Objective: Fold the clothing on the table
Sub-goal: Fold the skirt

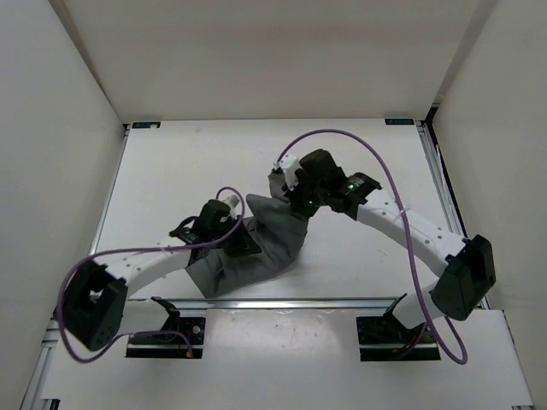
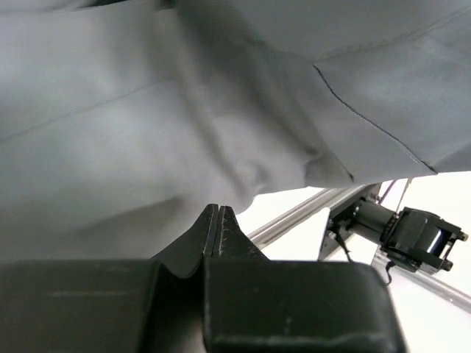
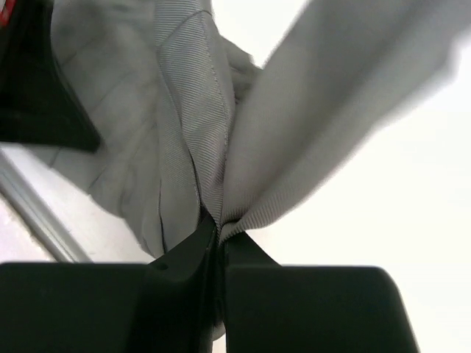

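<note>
The clothing (image 1: 267, 246) is a grey garment bunched in a heap near the front middle of the white table (image 1: 171, 171). My left gripper (image 1: 243, 241) is at the heap's left side. In its wrist view the jaws (image 2: 219, 209) are shut and the clothing (image 2: 147, 110) puckers down to their tips. My right gripper (image 1: 286, 195) is at the heap's far end, holding a corner lifted. Its jaws (image 3: 219, 224) are shut on a gathered fold of the ribbed clothing (image 3: 195, 110), which fans out above them.
A metal rail (image 1: 282, 301) runs along the table's front edge, just in front of the heap, and shows as the rail (image 2: 294, 215) in the left wrist view. White walls (image 1: 68, 128) enclose three sides. Purple cables (image 1: 376, 162) loop over both arms.
</note>
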Tool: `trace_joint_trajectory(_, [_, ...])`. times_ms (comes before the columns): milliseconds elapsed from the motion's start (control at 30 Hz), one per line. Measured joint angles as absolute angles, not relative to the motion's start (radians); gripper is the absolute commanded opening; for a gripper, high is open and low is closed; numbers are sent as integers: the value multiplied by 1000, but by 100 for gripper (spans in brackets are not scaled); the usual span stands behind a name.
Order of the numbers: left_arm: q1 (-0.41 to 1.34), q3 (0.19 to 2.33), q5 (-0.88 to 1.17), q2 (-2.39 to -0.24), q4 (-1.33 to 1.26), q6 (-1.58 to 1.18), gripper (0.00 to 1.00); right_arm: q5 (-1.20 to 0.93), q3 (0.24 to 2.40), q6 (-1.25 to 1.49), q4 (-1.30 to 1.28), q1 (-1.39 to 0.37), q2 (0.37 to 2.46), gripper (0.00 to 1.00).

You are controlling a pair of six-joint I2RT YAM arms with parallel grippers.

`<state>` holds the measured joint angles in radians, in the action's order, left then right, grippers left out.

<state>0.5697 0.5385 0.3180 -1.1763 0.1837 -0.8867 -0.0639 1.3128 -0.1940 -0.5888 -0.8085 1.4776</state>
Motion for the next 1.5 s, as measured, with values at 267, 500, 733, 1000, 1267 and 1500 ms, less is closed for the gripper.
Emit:
trace_joint_trajectory(267, [638, 753, 263, -1477, 100, -896, 0, -98, 1234, -109, -579, -580, 1393, 0])
trace_joint_trajectory(500, [710, 951, 242, -1727, 89, -900, 0, -183, 1180, -62, -593, -435, 1299, 0])
trace_joint_trajectory(733, [776, 1218, 245, -1989, 132, -901, 0, -231, 1180, -44, -593, -326, 1283, 0])
trace_joint_trajectory(1000, [809, 1597, 272, -2257, 171, -926, 0, -254, 1180, -48, -596, -303, 1257, 0])
trace_joint_trajectory(1267, [791, 1586, 284, -2259, 137, -967, 0, -300, 1191, -64, -603, -327, 1252, 0])
trace_joint_trajectory(1500, [779, 1531, 308, -2256, 35, -1028, 0, -346, 1222, -72, -603, -419, 1265, 0])
